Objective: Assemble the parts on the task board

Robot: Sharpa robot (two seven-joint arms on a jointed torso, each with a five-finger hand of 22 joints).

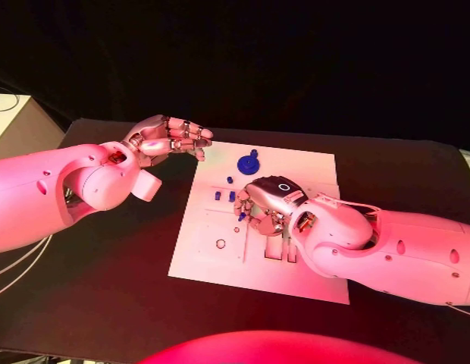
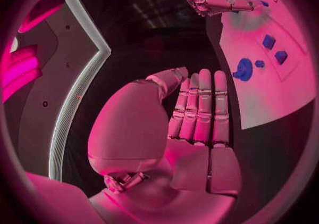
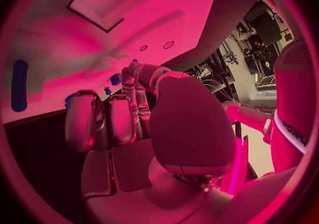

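Fingers of the right hand (image 1: 266, 203) pinch a small blue part above the task board (image 1: 301, 171); left hand (image 1: 172, 139), fingers pressed together, holds nothing beside its corner

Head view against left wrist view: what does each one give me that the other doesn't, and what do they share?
Head view: the task board in full outline, and the back of the left robot hand beside the board's far corner. Left wrist view: that hand's palm, fingers straight side by side, holding nothing. Both: the round blue part, and the right robot hand above the board.
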